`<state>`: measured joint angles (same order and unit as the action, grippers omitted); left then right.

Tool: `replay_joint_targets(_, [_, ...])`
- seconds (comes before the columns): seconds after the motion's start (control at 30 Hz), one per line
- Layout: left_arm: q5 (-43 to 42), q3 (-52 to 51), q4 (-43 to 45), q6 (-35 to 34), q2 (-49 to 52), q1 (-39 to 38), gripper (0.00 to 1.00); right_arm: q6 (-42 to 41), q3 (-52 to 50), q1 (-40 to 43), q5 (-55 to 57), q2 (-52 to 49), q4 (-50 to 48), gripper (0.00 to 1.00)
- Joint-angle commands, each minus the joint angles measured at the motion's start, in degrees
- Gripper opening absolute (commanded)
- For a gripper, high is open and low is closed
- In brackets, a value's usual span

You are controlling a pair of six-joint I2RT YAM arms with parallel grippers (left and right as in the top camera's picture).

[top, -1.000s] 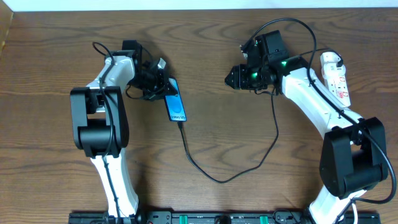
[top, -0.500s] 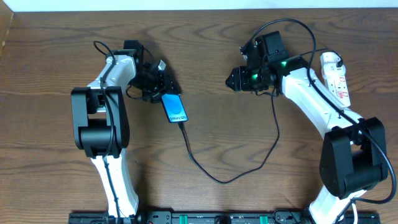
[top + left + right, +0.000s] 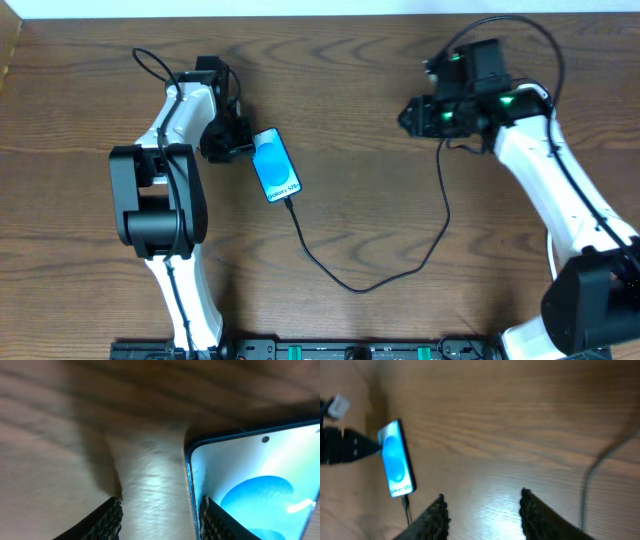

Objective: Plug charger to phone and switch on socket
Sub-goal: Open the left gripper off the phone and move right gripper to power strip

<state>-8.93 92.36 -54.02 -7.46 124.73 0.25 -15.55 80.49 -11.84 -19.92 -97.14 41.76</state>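
left arm [image 3: 172,115] reaches forward, wrist bent inward; left gripper [image 3: 161,517] low over table [image 3: 350,90], jaws apart, empty. right arm [image 3: 545,170] angled inward, right gripper [image 3: 484,512] gaping, empty. phone [image 3: 275,166] flat just beside left gripper's fingertip, contact unclear; well ahead of right gripper. charger [image 3: 350,288] tip meets phone's end away from left gripper.

Overhead we look straight down on the whole tabletop [image 3: 380,230]; our left wrist view hugs the phone [image 3: 275,166], while our right wrist view sees it from afar.

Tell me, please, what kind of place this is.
Probably a robotics lab bench: a left arm and right arm mounted at a wooden table, with a phone and charger cable laid out.
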Motion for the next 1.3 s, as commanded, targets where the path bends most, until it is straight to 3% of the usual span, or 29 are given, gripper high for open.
replay_joint_targets(0.0, [5.57,0.66,-1.27,-0.33,-8.33,0.52,0.51,0.83,0.5,6.71,0.5,3.3,1.07,0.28])
replay_joint_targets(0.1, [4.87,0.63,-1.88,-0.33,-20.13,0.52,0.51,0.81,0.5,14.56,-0.83,3.5,1.77,0.02])
replay_joint_targets(0.13, [4.87,0.63,-1.92,-0.33,-22.56,0.52,0.51,0.81,0.48,16.52,-1.38,3.48,2.03,0.01])
replay_joint_targets(0.2, [4.87,0.63,-2.1,-0.33,-28.63,0.52,0.62,0.83,0.46,22.12,-1.88,3.48,2.47,0.01])
replay_joint_targets(0.33, [4.9,0.63,-2.1,-0.31,-35.08,0.52,0.71,0.87,0.44,31.1,-2.82,1.29,2.36,0.01])
replay_joint_targets(0.37, [4.9,0.63,-2.1,-0.31,-35.65,0.52,0.72,0.87,0.44,32.39,-3.37,0.48,2.29,0.01])
replay_joint_targets(0.4, [4.92,0.63,-2.12,-0.31,-35.91,0.52,0.82,1.09,0.44,34.18,-4.22,-0.87,2.12,0.01])
replay_joint_targets(0.43, [4.92,0.63,-2.12,-0.31,-35.91,0.52,0.86,1.51,0.44,35.6,-4.2,-2.21,1.75,0.01])
replay_joint_targets(0.57, [4.92,0.61,-2.1,-0.31,-35.87,0.52,0.93,1.46,0.44,39.58,-4.22,-7.17,-1.97,0.01])
replay_joint_targets(1.27, [4.92,0.61,-2.1,-0.28,-35.87,0.52,0.95,-1.64,0.46,40.54,-1.64,-19.41,-15.06,0.01])
